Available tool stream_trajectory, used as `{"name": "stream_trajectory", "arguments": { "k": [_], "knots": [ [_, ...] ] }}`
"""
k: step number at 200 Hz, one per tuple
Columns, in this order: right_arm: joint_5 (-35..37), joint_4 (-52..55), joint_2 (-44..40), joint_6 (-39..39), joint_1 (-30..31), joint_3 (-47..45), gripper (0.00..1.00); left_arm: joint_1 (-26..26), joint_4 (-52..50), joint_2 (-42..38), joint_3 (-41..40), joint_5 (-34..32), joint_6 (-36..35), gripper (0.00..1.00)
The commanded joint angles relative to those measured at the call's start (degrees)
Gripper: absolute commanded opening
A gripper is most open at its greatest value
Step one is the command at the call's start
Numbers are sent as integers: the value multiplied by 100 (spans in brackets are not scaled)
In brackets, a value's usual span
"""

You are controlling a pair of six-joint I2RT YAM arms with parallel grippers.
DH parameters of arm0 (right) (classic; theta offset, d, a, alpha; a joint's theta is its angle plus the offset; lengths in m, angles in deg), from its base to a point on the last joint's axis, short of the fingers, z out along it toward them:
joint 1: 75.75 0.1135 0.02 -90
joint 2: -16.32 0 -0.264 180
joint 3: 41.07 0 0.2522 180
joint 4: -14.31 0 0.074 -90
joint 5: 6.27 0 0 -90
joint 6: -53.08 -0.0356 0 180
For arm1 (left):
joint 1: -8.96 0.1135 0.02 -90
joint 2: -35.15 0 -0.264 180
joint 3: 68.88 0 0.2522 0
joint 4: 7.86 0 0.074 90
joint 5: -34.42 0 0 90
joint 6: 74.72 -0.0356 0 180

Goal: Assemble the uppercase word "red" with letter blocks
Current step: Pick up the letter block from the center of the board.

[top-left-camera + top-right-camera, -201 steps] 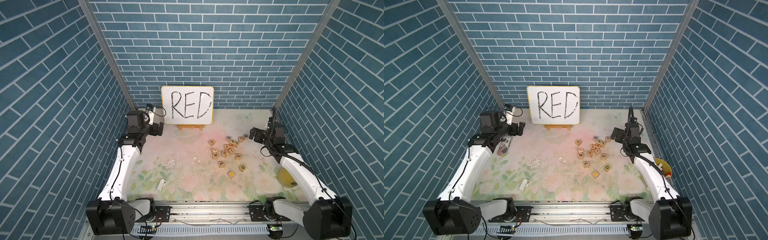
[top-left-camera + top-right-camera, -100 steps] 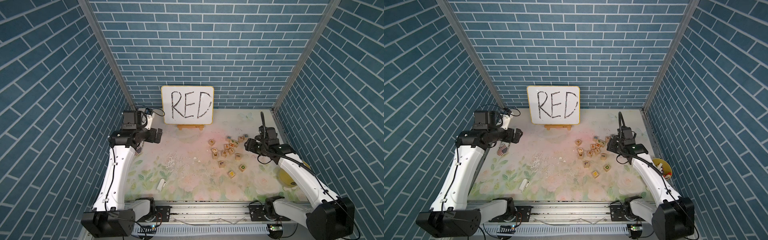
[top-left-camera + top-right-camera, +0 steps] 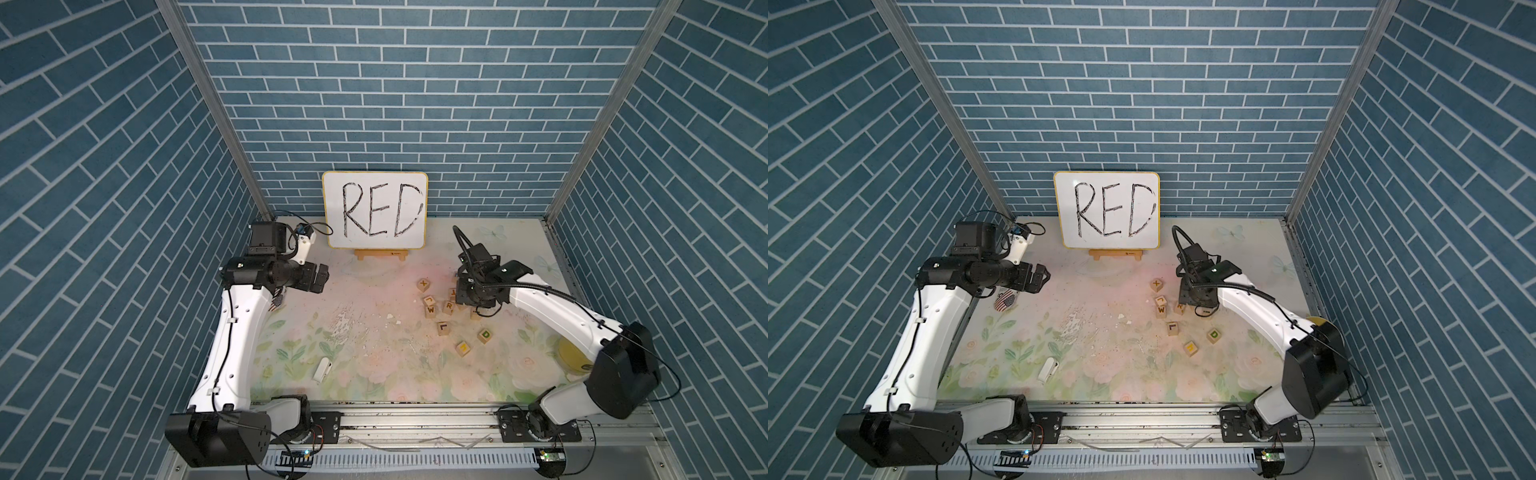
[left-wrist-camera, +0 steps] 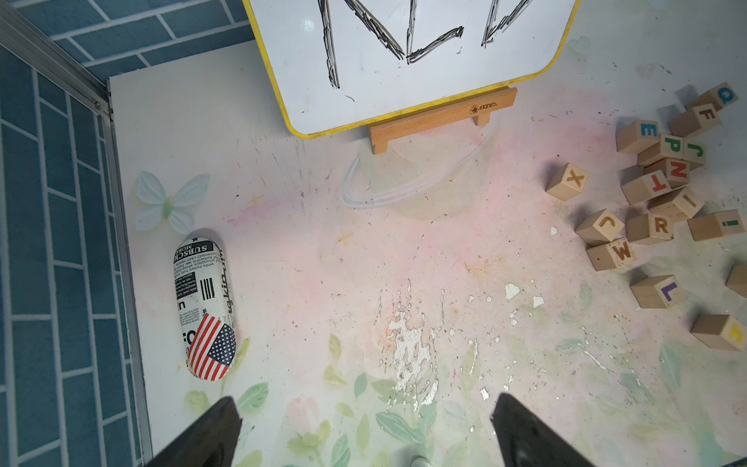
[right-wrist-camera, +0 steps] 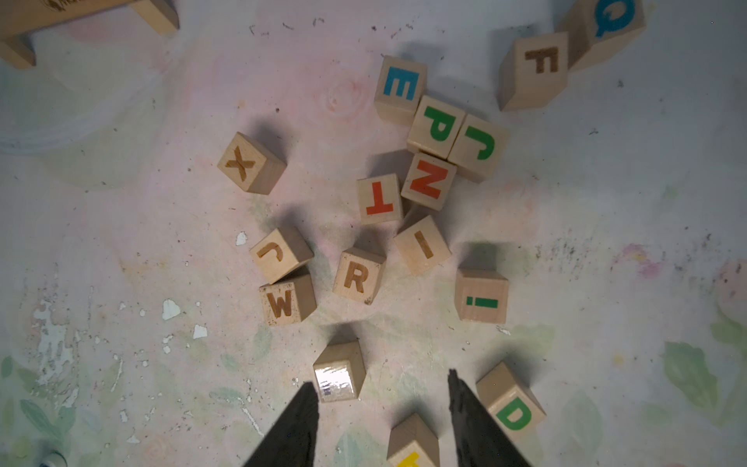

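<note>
The small light-wood letter cubes, namely the dark R cube (image 5: 357,277) inside the cluster (image 5: 380,198), the teal E cube (image 5: 400,87) on its side toward the yellow-rimmed whiteboard (image 3: 374,210), and the green D cube (image 5: 511,408) apart toward the front, look light, rigid and smooth — pinch two opposite flat sides. The right gripper (image 5: 380,380) points down over the cluster, fingers part-spread, holding nothing; the left gripper (image 4: 366,398) hovers wide open, well away.

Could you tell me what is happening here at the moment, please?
The robot is to spell RED, as written on the whiteboard, from letter blocks. The right hand hangs over the scattered blocks with its jaws apart and nothing between them. The R block, E block and D block lie apart on the table, not yet lined up. The left hand is open and empty, off to the side.
</note>
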Motion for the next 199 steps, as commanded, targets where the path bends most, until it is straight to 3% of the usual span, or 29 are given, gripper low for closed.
{"name": "stream_trajectory", "arguments": {
  "k": [1, 66, 149, 199],
  "knots": [
    [245, 590, 485, -462, 164, 407, 50, -15, -83, 65, 91, 136, -74, 99],
    [380, 779, 1764, -795, 433, 1159, 54, -29, -45, 110, -130, 388, -22, 100],
    [380, 499, 2057, -775, 269, 916, 54, -64, 83, 85, -304, 453, 158, 99],
    [20, 145, 2175, -726, 54, 867, 53, -82, 74, -51, -425, 344, 171, 99]
  ]
}}
